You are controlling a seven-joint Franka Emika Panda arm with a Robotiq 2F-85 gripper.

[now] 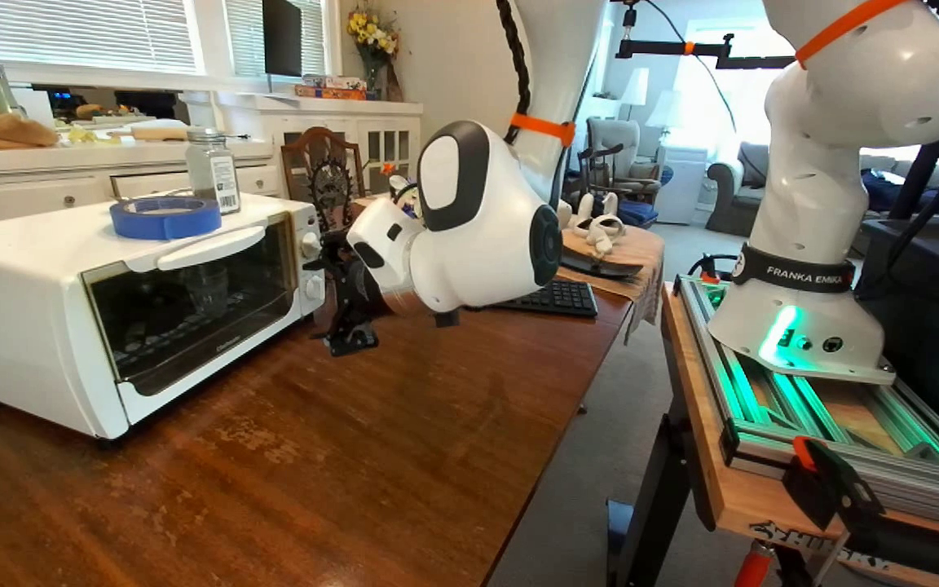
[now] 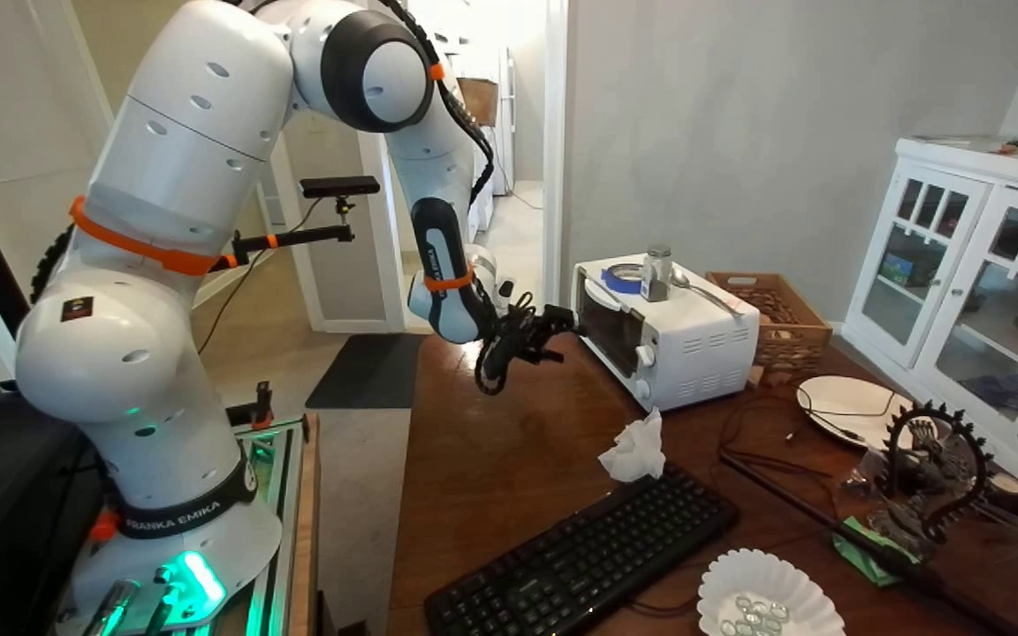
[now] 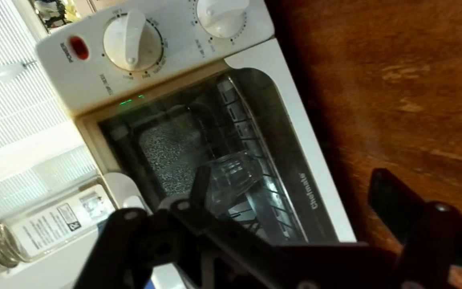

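A white toaster oven (image 1: 21, 244) stands on the wooden table, its glass door shut. My gripper (image 3: 291, 182) is open in front of that door with nothing between its fingers. In both exterior views the gripper (image 2: 565, 337) hangs above the table, close to the front of the oven; whether it touches is unclear. Through the door glass a clear cup (image 3: 235, 174) stands upright on the rack. Two round knobs (image 3: 132, 40) show on the control panel. The white door handle (image 1: 210, 248) runs along the door's top. In the wrist view the fingers partly cover the door.
On the oven's top are a blue tape roll (image 1: 166, 218), a glass jar (image 1: 213, 175) and a spoon (image 2: 708, 293). A wicker basket (image 2: 805, 320) sits behind the oven. A keyboard (image 2: 580, 561), crumpled tissue (image 2: 637, 449), plate (image 2: 836, 397) and fluted bowl (image 2: 739, 574) lie about the table.
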